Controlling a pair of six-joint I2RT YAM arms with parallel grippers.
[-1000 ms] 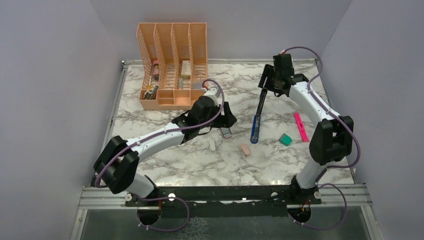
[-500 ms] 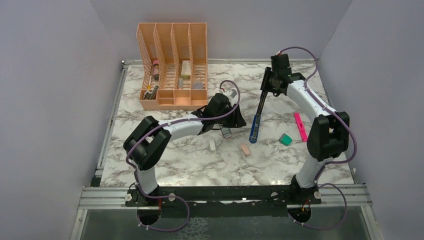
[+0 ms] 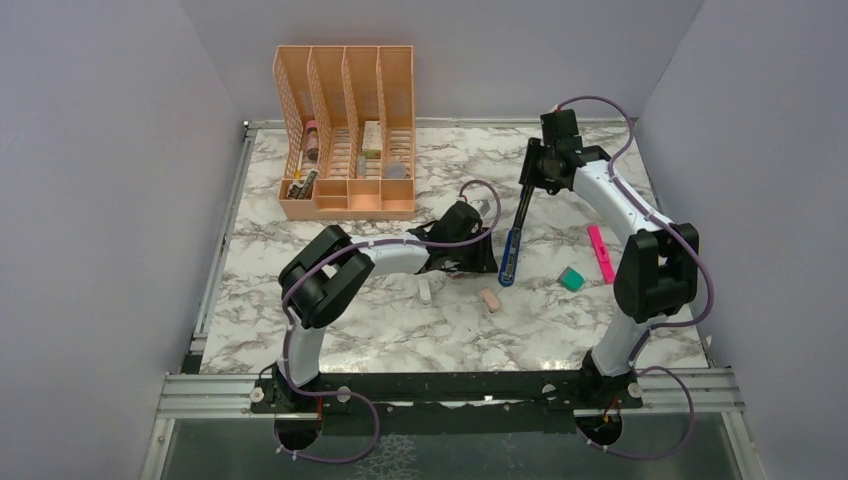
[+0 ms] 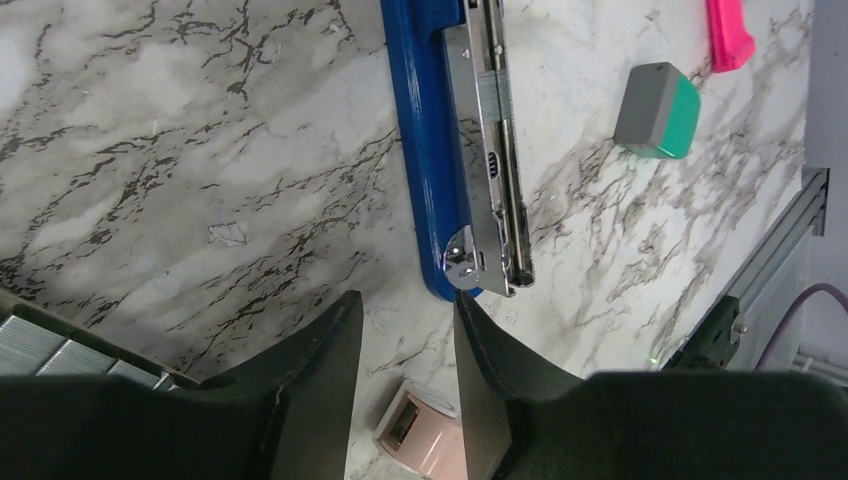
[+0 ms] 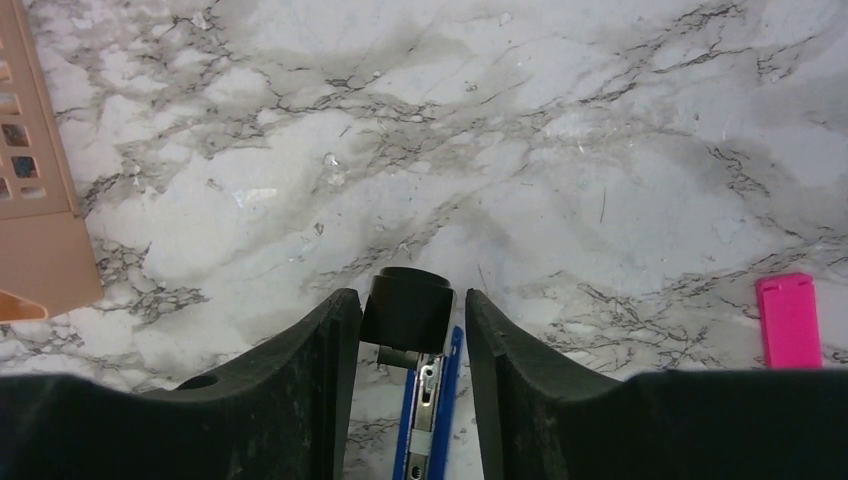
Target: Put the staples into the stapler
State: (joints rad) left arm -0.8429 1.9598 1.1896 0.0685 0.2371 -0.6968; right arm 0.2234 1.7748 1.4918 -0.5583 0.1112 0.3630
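Our left pincer (image 4: 405, 305) has swung across to the stapler's (image 4: 425, 150) open near end, jaws narrowed but empty (staples (image 4: 420, 445) unpicked on the bench (image 4: 150, 150) beside it), so loading waits. The right pincer (image 5: 408, 300) brackets its raised far end; clamped or not, we cannot tell.

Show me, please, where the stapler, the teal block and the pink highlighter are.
stapler (image 4: 422, 150), left wrist view, blue base.
teal block (image 4: 650, 105), left wrist view, grey face.
pink highlighter (image 3: 601, 254), top view, mid-body.
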